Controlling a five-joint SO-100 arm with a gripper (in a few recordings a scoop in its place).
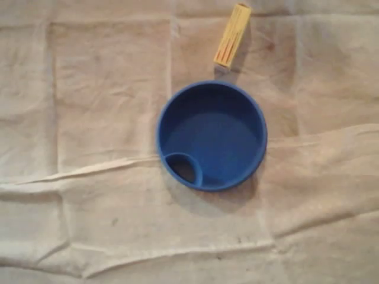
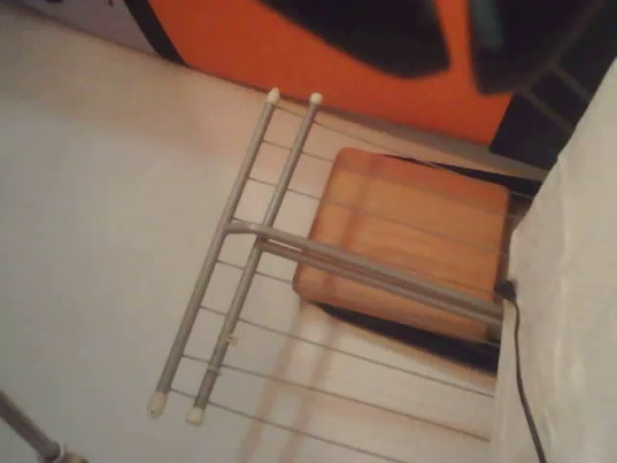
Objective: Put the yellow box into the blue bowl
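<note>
Yellow box lies on the white cloth in the overhead view, at one o'clock of the blue bowl, just beside its rim. The wrist view faces a grey wire rack and a wooden board; whether the gripper is spread or pressed together cannot be told.

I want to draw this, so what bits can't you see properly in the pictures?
Overhead view: the small pocket in the blue bowl is dark with shadow; its bottom cannot be made out.
Overhead view: the marks on the yellow box are too blurred to read.
Wrist view: the orange thing is blurred and cut off by the top edge.
</note>
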